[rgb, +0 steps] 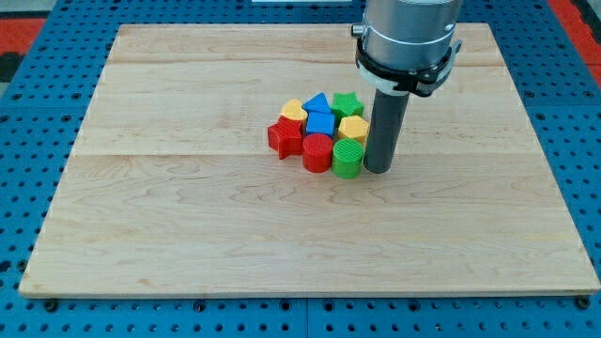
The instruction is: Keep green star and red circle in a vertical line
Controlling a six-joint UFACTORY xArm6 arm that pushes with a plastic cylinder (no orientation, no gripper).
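Note:
The green star [348, 103] lies at the top right of a tight cluster of blocks near the board's middle. The red circle [317, 152] stands at the cluster's bottom, below and left of the star. My tip [378, 170] rests on the board just right of the green circle [346, 159], touching or nearly touching it. The rod rises beside the yellow hexagon [353, 129], which sits between the star and the green circle.
The cluster also holds a red star [285, 137] at the left, a yellow heart [293, 111], a blue triangle [318, 103] and a blue cube [320, 123]. The wooden board [188, 207] lies on a blue pegboard surface.

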